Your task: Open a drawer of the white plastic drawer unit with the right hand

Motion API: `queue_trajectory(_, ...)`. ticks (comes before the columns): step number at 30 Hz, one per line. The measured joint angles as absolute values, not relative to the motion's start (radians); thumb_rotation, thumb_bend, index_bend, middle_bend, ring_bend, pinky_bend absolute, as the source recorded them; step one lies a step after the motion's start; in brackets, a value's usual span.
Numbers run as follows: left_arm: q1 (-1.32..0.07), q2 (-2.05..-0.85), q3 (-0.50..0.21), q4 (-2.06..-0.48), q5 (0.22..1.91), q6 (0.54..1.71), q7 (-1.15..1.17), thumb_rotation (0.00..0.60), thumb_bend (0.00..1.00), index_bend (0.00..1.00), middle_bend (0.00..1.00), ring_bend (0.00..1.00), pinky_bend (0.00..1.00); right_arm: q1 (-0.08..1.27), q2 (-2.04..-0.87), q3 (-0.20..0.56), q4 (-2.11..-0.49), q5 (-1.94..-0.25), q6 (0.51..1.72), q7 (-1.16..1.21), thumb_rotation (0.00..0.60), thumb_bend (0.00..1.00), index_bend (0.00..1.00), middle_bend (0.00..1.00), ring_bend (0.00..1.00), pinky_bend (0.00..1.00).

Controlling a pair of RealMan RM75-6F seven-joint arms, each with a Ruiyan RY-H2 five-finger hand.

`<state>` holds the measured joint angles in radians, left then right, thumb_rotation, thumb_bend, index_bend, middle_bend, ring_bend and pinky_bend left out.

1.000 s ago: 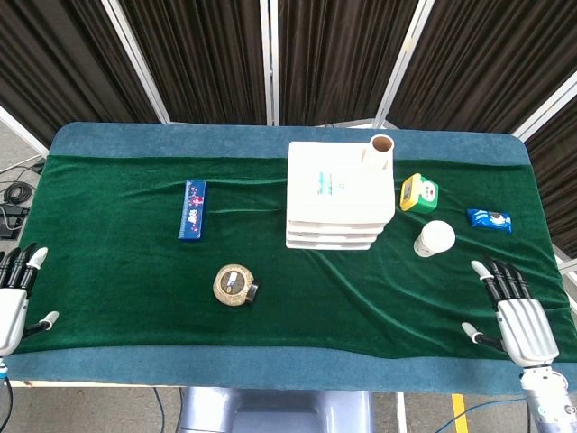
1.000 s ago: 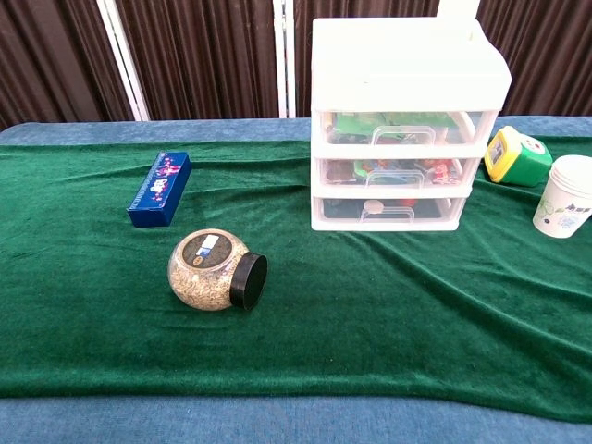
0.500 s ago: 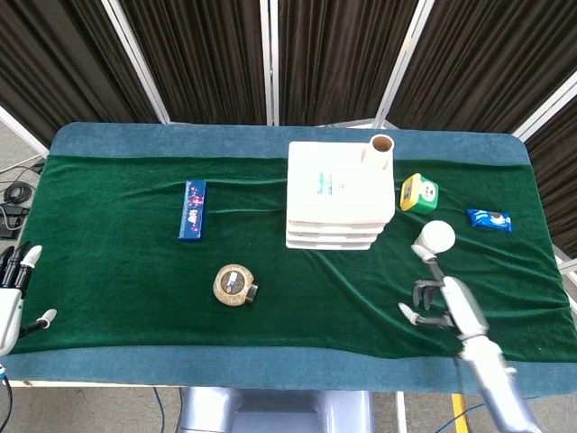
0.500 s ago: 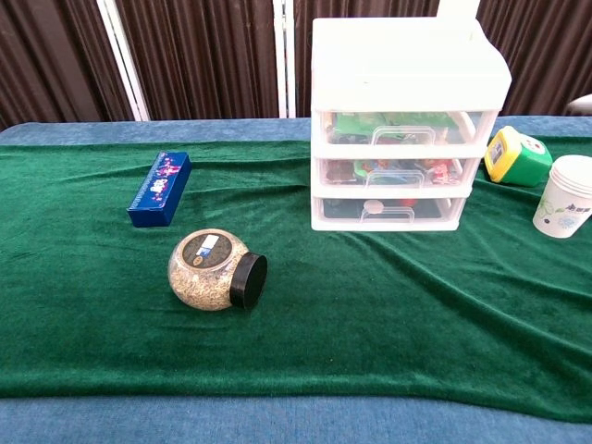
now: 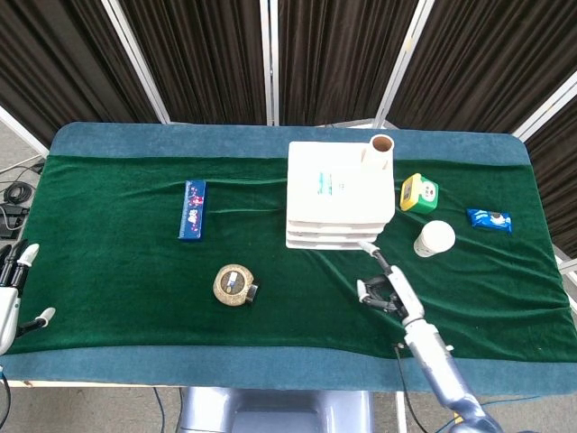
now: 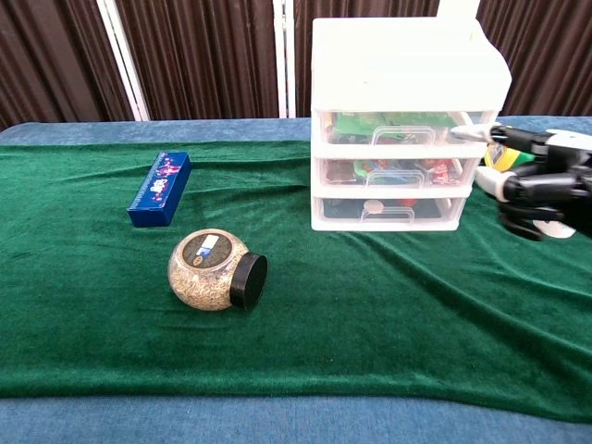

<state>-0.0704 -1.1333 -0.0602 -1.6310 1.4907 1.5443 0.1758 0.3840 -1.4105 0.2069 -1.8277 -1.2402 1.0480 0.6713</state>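
The white plastic drawer unit (image 5: 338, 191) stands at the middle back of the green cloth. In the chest view the drawer unit (image 6: 407, 65) shows three clear-fronted drawers, all closed; the top drawer (image 6: 393, 129) holds green items. My right hand (image 5: 389, 289) hovers just in front of the unit's right corner. In the chest view the right hand (image 6: 541, 180) is level with the upper drawers, one finger (image 6: 476, 134) stretched toward the top drawer's right end, the others bent; it holds nothing. My left hand (image 5: 11, 290) rests at the table's left edge, fingers apart.
A blue box (image 5: 192, 210) lies left of the unit, and a round jar (image 5: 235, 284) lies on its side in front of it. A paper cup (image 5: 435, 238), a yellow-green gadget (image 5: 419, 192) and a blue packet (image 5: 489, 219) sit right of the unit. A white cup (image 5: 380, 151) stands on top of it.
My right hand has travelled from the front right table edge leftward and forward to the unit's right front corner, its fingers bending in. The left hand stayed put.
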Motion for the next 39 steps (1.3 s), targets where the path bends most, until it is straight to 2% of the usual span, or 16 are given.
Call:
queue_trajectory(20, -0.069, -1.115, -0.063, -1.636, 1.485, 1.539, 0.135, 0.6, 0.13, 0.0, 0.0, 0.0, 0.0, 0.458, -1.648, 0.267, -1.72, -1.135, 1.009, 0.614, 0.6, 0.5, 0.18, 0.94, 0.97, 0.86)
queue_trajectory(39, -0.074, -1.108, -0.065, -1.632, 1.477, 1.525, 0.112, 0.6, 0.13, 0.0, 0.0, 0.0, 0.0, 0.495, -1.707, 0.334, -1.658, -1.091, 0.989, 0.573, 0.6, 0.5, 0.17, 0.93, 0.96, 0.85)
